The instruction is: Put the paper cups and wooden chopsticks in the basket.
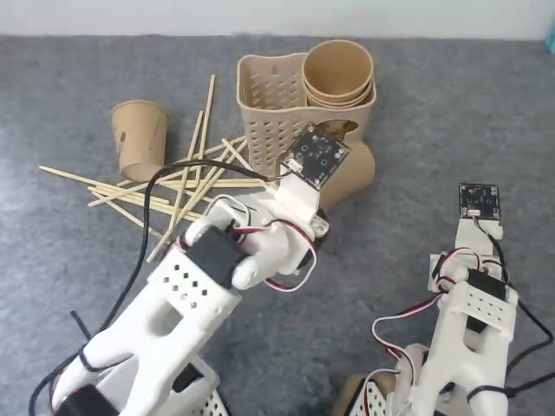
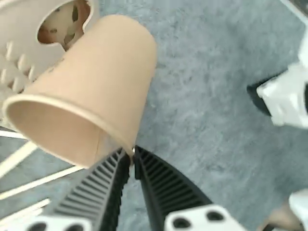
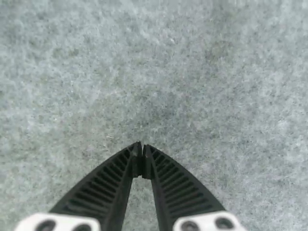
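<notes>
A brown paper cup (image 2: 96, 96) hangs tilted beside the beige perforated basket (image 2: 19, 33), and my left gripper (image 2: 132, 153) is shut on its rim. From above, this cup (image 1: 357, 172) leans against the basket's (image 1: 260, 95) front right corner, under the left arm's wrist. Several stacked paper cups (image 1: 338, 71) stand in the basket's right side. Another paper cup (image 1: 139, 137) rests on the carpet to the left. Several wooden chopsticks (image 1: 178, 184) lie scattered between that cup and the basket. My right gripper (image 3: 142, 153) is shut with nothing in it, low over bare carpet.
The surface is grey carpet (image 1: 451, 104). The right arm (image 1: 475, 286) stands at the front right, away from the basket. A pale wall edge runs along the back.
</notes>
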